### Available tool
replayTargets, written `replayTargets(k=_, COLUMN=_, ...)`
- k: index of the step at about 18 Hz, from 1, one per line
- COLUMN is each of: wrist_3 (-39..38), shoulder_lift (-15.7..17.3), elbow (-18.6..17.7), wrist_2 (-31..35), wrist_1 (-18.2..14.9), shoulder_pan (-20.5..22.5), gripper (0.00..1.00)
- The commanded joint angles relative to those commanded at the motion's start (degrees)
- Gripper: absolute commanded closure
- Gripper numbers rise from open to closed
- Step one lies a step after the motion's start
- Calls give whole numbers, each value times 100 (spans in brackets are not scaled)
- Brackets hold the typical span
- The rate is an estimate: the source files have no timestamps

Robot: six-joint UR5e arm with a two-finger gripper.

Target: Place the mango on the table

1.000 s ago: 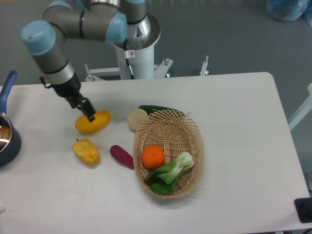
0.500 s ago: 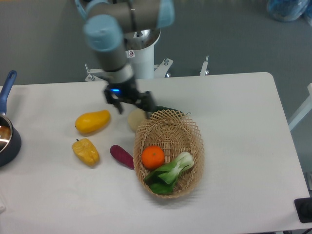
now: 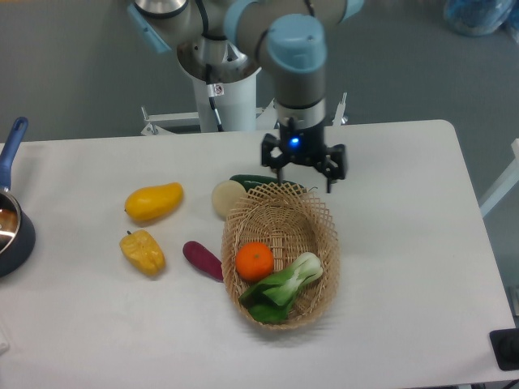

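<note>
Mango (image 3: 154,202) is seen lying on the table (image 3: 405,203), left of the basket (image 3: 280,253) and above the pepper (image 3: 143,251). Gripper (image 3: 303,172) is held empty over the basket's far rim, fingers spread wide

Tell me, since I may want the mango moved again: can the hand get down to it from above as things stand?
Probably yes. The mango lies alone on the table, nothing over it, and the yellow pepper sits apart from it. The hand is open, over by the basket's far rim.
</note>
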Motion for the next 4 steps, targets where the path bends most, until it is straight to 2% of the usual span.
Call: replayTargets(k=4, wrist_3=283, shoulder_lift=18, elbow=88, wrist_2=0, wrist_1=-316, shoulder_pan=150, gripper=0)
